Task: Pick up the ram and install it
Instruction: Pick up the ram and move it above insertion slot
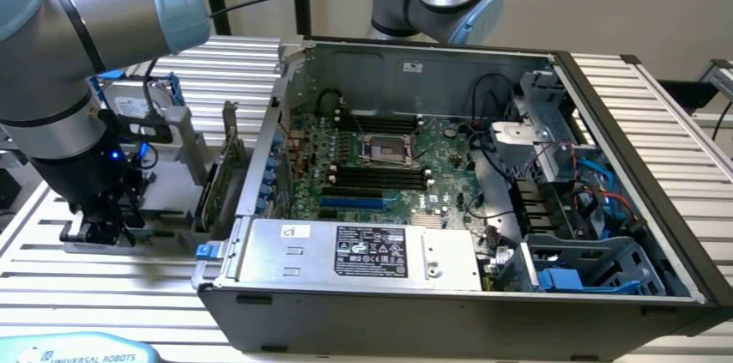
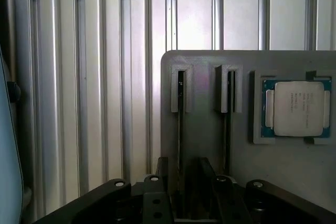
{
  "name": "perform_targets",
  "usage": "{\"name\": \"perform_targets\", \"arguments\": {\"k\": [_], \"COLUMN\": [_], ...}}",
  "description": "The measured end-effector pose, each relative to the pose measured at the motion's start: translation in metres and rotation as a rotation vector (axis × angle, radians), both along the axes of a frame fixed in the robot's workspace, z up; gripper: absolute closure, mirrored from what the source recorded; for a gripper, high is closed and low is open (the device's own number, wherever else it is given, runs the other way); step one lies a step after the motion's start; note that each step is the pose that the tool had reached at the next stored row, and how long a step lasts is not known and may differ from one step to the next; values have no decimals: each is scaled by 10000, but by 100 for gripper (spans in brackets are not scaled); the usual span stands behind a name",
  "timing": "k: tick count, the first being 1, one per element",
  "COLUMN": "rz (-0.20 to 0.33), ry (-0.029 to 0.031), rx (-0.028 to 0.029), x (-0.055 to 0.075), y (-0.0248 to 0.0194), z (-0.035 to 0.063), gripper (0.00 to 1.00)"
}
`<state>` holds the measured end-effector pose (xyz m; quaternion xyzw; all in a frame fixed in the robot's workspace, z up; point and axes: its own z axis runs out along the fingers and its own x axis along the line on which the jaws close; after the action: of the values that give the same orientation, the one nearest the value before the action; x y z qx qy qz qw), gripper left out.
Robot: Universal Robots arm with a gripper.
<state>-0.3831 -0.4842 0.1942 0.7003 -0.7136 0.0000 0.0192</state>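
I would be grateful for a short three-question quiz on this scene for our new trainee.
1. True or false: the gripper is shut on the processor chip.
2. Relative to the computer case, the gray parts holder lies: A) inside it; B) on the slatted table, to the exterior view's left of it; C) on top of it.
3. How many upright slots does the holder have beside the processor chip?
Key: 1 false; its jaws stand open either side of the ram in one slot. 2 B. 3 two.
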Motion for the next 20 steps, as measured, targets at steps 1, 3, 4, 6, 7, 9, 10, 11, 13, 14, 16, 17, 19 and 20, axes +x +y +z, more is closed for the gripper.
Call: {"name": "perform_targets", "arguments": {"k": [1, 3, 4, 6, 7, 9, 10, 11, 13, 14, 16, 17, 19, 20], "rz": [0, -1, 0, -1, 0, 0, -1, -1, -1, -1, -3, -4, -2, -2], "ry": [-1, -1, -1, -2, -2, -1, -2, -2, -2, -2, -2, -2, -1, -2], "rx": [1, 0, -1, -7, -12, -22, -26, -29, -31, -31, -31, -30, -23, -21], "x": [0, -1, 0, 0, 0, 0, -1, 0, -1, 0, -1, -1, -1, -1], "y": [0, 0, 0, 0, 0, 0, 0, 0, 0, 0, 0, -1, -10, -18], "z": [-2, -2, -3, -3, -3, -3, -3, -3, -3, -3, -3, -2, -3, -3], "gripper": [64, 72, 72, 79, 79, 81, 81, 86, 86, 86, 86, 86, 86, 86]}}
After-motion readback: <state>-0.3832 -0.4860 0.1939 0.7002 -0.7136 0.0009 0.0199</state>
